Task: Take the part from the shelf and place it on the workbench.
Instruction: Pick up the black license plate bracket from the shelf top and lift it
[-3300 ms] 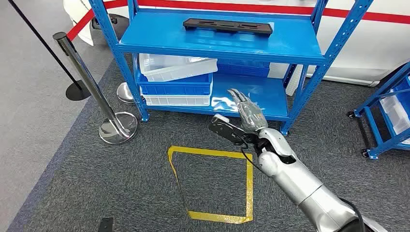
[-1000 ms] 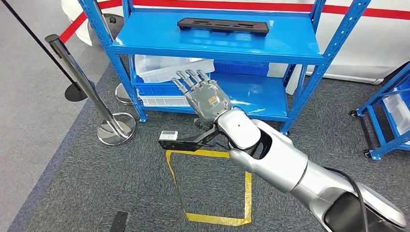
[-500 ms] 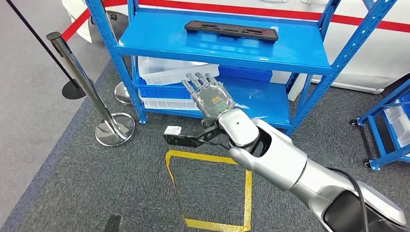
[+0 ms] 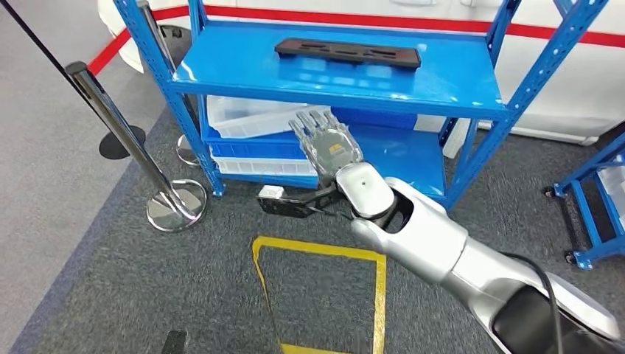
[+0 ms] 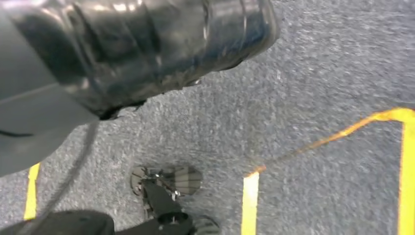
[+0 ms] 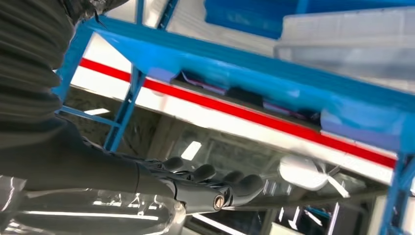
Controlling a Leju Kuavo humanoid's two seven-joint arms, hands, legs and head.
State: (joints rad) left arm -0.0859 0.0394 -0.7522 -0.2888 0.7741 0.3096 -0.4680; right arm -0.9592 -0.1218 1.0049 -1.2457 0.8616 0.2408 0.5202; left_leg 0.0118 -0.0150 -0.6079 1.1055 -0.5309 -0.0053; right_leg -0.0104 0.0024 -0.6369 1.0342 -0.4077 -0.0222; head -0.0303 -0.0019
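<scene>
A stanchion post (image 4: 110, 110) is seen left of the blue shelf (image 4: 457, 85). The dark part (image 4: 346, 51) lies on the top tier. The right hand (image 4: 328, 147), empty with fingers spread, is raised below that tier's edge, which could be struck in reaching upward.

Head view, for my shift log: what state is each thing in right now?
Black part: lying flat on the top shelf, untouched.
Right hand: raised in front of the shelf, fingers spread, holding nothing.
White bins: stacked with a blue bin on the lower shelf.
Barrier post: standing upright on the carpet.
</scene>
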